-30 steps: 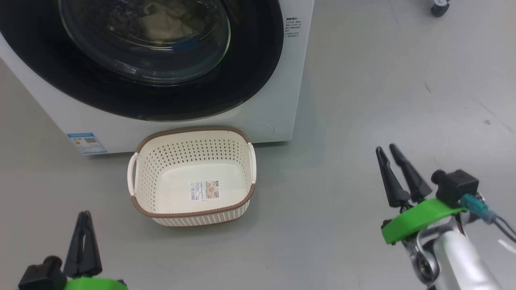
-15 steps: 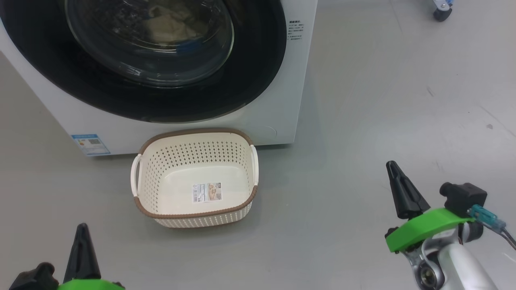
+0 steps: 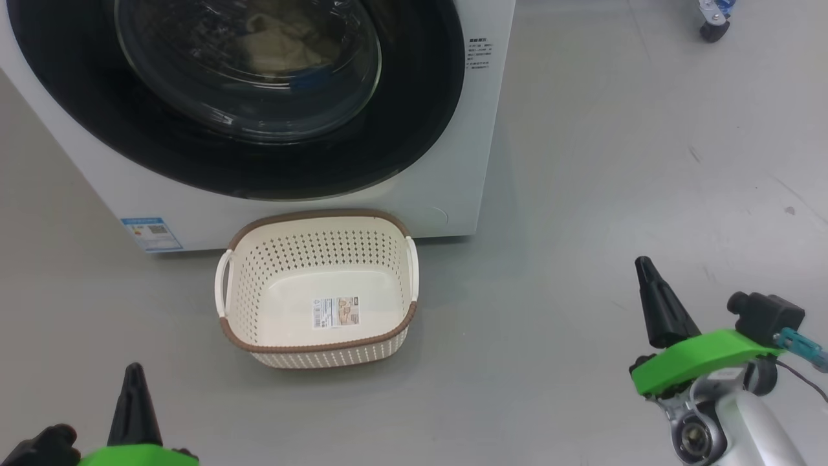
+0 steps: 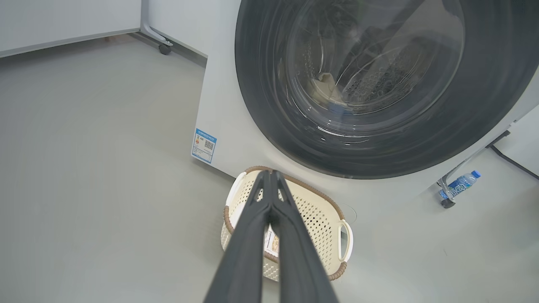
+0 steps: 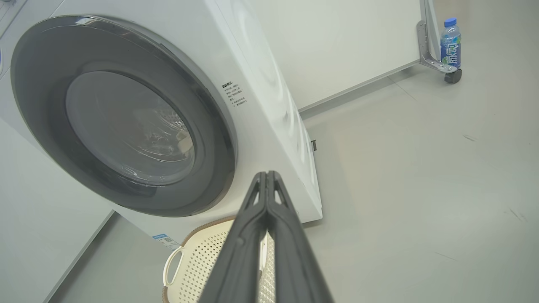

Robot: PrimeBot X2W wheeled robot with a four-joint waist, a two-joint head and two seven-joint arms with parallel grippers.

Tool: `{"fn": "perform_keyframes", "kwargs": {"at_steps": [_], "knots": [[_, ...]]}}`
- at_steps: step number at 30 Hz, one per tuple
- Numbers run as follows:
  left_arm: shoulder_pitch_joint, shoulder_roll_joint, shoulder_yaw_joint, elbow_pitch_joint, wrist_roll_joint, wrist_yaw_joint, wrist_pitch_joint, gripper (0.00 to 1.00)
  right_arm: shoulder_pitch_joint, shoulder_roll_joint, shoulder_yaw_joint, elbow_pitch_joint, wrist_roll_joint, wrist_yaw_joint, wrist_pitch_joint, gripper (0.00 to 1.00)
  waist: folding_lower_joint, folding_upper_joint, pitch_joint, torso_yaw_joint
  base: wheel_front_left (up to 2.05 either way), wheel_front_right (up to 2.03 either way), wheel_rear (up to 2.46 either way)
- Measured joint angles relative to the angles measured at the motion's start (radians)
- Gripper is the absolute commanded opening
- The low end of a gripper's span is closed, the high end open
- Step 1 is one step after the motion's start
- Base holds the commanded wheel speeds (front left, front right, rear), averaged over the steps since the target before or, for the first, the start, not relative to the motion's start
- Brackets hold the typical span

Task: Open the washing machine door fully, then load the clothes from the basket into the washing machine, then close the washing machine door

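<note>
The left gripper (image 3: pixel 134 370) has its two dark fingers pressed together into a single point and carries nothing; it sits at the head view's 7 o'clock, over bare grey floor (image 3: pixel 582 194). The right gripper (image 3: pixel 644 264) is likewise pinched tight and carries nothing, at that view's 4 o'clock, with its green mount and pale forearm behind it. Both hang well apart from everything else. The basket (image 3: pixel 317 249) stands on the floor at about 2 o'clock from the left gripper and 9 o'clock from the right one, upright, its label sticker (image 3: pixel 336 312) showing on its floor. Its far brown rim lies just beside the foot of the washing machine (image 3: pixel 453 200), which rises at the basket's 12 o'clock. The washing machine door (image 3: pixel 414 129) lies flat against the white front, its black rim flush all round (the right wrist view shows this best). The clothes (image 3: pixel 278 48) sit inside the drum behind the glass: a cream heap, with what seems to be a blue piece at its 5 o'clock, though reflections blur it. A blue sticker (image 3: pixel 150 233) marks the machine's lower corner at the basket's 10 o'clock. A water bottle (image 5: pixel 450 40) stands on a wheeled frame at the right wrist view's 1 o'clock.
</note>
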Motion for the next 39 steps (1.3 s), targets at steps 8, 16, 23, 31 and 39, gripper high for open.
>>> {"fn": "perform_keyframes", "kwargs": {"at_steps": [8,16,23,31,39], "knots": [[-0.006,-0.001,0.000,0.005,-0.091,-0.001,0.025,0.00,0.001,0.000,-0.014,-0.005,0.091,0.000,0.020,0.00,0.0001,0.0000,-0.006,0.005,0.00,0.00,0.00],[-0.017,-0.003,0.000,0.012,-0.181,-0.002,0.049,0.00,0.005,0.000,-0.027,-0.009,0.181,0.000,0.045,0.00,0.0001,0.0000,-0.012,0.011,0.00,0.00,0.00],[-0.019,-0.004,0.000,0.018,-0.261,-0.009,0.070,0.00,0.010,0.000,-0.041,-0.010,0.259,0.000,0.066,0.00,0.0001,0.0000,-0.017,0.015,0.00,0.00,0.00],[-0.026,-0.006,0.000,0.024,-0.340,-0.010,0.088,0.00,0.010,0.000,-0.052,-0.012,0.337,0.000,0.079,0.00,0.0001,0.0000,-0.023,0.020,0.00,0.00,0.00],[-0.038,-0.006,0.000,0.030,-0.430,-0.011,0.113,0.00,0.013,0.000,-0.068,-0.016,0.426,0.000,0.106,0.00,0.0001,0.0000,-0.029,0.025,0.00,0.00,0.00]]}}
